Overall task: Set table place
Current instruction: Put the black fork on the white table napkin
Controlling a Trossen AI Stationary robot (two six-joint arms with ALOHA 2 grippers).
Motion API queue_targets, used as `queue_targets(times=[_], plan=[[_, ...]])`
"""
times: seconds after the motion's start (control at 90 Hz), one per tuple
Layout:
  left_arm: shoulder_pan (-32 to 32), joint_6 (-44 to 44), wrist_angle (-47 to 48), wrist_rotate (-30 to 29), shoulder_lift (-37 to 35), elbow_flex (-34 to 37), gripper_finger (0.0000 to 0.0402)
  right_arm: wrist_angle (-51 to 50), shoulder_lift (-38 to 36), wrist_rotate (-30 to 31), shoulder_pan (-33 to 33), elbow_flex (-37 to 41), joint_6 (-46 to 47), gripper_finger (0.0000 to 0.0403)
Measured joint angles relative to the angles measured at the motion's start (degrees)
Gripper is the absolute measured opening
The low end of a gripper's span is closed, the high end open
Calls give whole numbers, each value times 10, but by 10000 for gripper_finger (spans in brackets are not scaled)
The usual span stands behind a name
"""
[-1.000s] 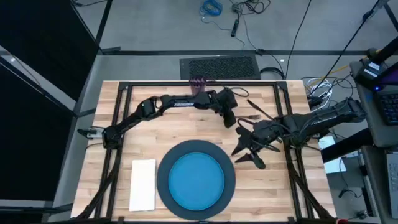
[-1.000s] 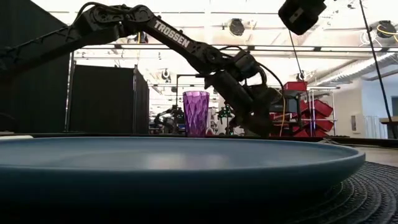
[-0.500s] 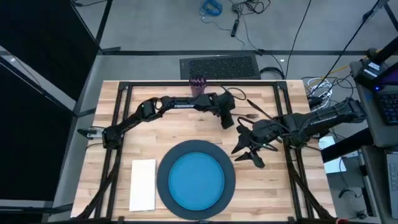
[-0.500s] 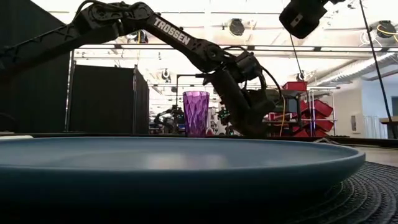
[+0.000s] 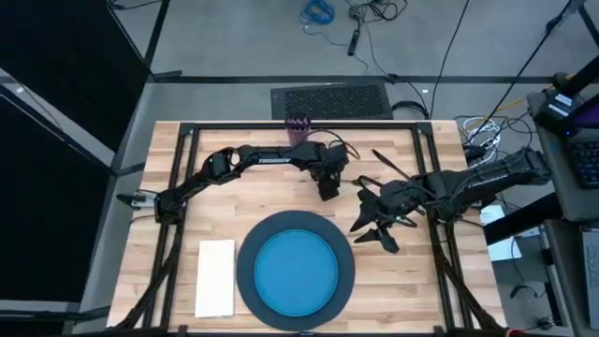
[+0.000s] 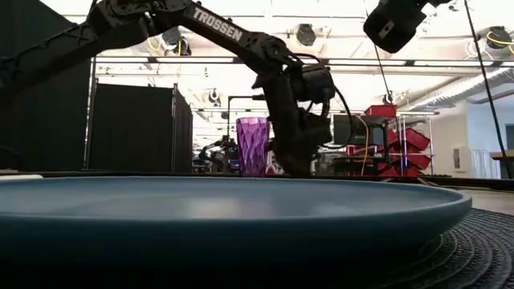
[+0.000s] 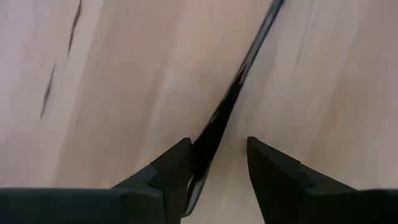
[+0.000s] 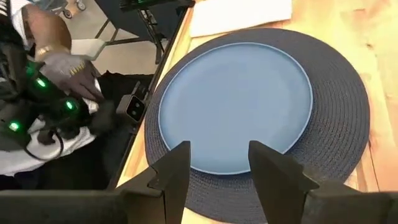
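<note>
From above, the table (image 5: 412, 271) of pale wooden planks in a black frame holds a dark grey charger (image 5: 296, 273) at the middle of its near edge, with a blue plate (image 5: 296, 276) centred on it. A white napkin (image 5: 215, 277) lies just beside the charger, toward the near left corner. A purple cup (image 5: 299, 128) stands at the middle of the far edge. A long dark utensil (image 5: 393, 167) lies toward the far right. The left gripper (image 5: 328, 190) points down near the table's middle. The right gripper (image 5: 372, 229) hangs over the right side, fingers spread wide and empty.

From table height, the plate's rim (image 6: 241, 205) fills the foreground; behind it the cup (image 6: 253, 146) stands beside the left arm (image 6: 293, 120), before a bright room of shelving and red bins.

The left wrist view shows its fingers (image 7: 171, 171) partly open around a dark utensil handle (image 7: 217, 124) over the wood; whether they grip it I cannot tell.

The right wrist view shows open fingers (image 8: 171, 171) above plate (image 8: 236, 102) and charger (image 8: 342, 143), with a person's hand (image 8: 65, 65) beyond the table edge.
</note>
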State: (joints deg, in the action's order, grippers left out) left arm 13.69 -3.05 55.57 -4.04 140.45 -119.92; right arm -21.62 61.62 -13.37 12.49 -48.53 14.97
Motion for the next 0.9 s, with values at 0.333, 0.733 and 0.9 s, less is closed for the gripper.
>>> queue_targets(times=[0.333,0.733,0.9], plan=[[-48,90,-68,-63,-70,2,143,0,0,0,0,0,4,148],[-33,256,-96,-28,-49,4,143,4,0,1,0,0,4,148],[-10,255,-103,3,-50,3,143,4,0,1,0,0,4,148]])
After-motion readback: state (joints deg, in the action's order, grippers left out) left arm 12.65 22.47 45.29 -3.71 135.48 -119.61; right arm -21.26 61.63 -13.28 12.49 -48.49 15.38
